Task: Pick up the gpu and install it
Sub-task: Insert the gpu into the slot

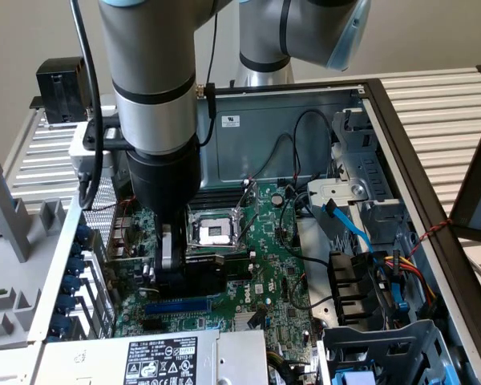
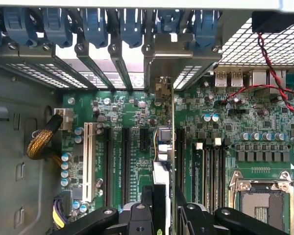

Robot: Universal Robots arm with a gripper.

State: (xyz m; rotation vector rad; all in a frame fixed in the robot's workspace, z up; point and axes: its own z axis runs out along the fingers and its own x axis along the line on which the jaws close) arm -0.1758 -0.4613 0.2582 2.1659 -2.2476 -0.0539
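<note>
Gripper (image 2: 161, 208) is clamping the gpu (image 2: 164, 139) edge-on, the card hanging directly below it over the motherboard (image 2: 132, 117), its long axis running along the expansion slots (image 2: 109, 161) toward the rear slot covers (image 2: 100, 68).

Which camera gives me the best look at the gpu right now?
The exterior view: the gpu shows its black shroud side-on, low over the motherboard under the gripper. The wrist view sees it edge-on, a thin strip running from the gripper toward the rear slot covers.
</note>
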